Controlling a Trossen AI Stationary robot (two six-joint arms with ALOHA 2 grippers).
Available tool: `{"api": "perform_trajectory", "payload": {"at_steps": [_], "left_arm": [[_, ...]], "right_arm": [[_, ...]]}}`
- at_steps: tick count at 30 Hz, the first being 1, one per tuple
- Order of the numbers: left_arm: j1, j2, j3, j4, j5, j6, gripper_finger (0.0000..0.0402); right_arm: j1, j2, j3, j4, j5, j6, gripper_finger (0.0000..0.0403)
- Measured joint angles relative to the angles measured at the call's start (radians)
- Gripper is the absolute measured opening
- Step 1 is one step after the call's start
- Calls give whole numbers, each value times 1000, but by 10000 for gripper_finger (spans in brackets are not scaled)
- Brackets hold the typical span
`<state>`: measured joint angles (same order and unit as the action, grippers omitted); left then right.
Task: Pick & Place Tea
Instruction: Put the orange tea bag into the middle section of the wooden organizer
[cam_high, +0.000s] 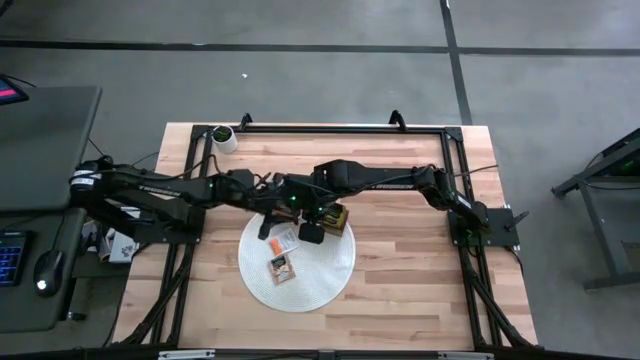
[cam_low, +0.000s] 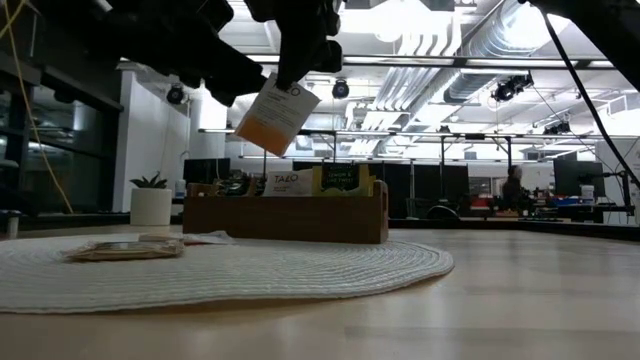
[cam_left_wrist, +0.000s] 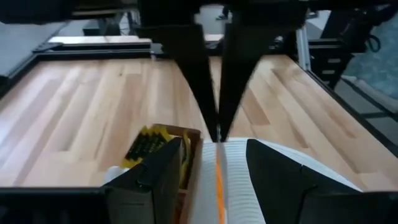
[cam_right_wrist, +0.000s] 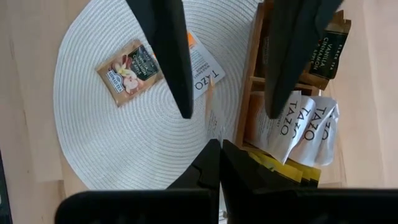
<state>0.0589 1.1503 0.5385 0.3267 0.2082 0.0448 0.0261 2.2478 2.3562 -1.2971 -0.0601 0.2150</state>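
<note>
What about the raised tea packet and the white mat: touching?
Apart. Low view shows the tea packet, held by the right gripper, hanging clear above the mat.

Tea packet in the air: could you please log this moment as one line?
right gripper: shut on tea packet, above mat | left gripper: open, fingers either side of tea packet | handover: not yet done

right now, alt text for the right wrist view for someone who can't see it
The right hand is shut on a tea packet seen edge-on, above a round white woven mat, with the left hand open around it. Two more packets lie on the mat, and a wooden tray at its edge holds white and yellow packets.
</note>
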Motion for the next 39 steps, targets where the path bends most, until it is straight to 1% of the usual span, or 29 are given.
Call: {"api": "perform_trajectory", "payload": {"at_steps": [4,8,13,17,23,25,28,36,38,39], "left_arm": [[0,0,0,7,-8,-2,176],[0,63,-1,31,-9,-26,176],[0,58,1,40,6,-42,176],[0,70,0,55,-15,-49,176],[0,71,0,72,-11,-58,172],[0,71,0,74,-11,-69,161],[0,71,0,74,-16,-72,131],[0,71,0,69,-13,-73,19],[0,71,0,67,-14,-73,5],[0,71,0,68,-15,-72,6]], "right_arm": [[0,0,0,8,1,-7,0],[0,0,0,9,8,-8,0],[-2,0,0,11,9,-10,0],[-2,0,0,12,8,-10,0],[-2,0,0,15,8,-9,0],[-2,0,0,15,8,-9,0],[-2,0,0,15,8,-8,0],[-3,0,0,12,12,-7,0],[-2,0,0,13,10,-7,0],[-2,0,0,13,9,-7,0]]}}
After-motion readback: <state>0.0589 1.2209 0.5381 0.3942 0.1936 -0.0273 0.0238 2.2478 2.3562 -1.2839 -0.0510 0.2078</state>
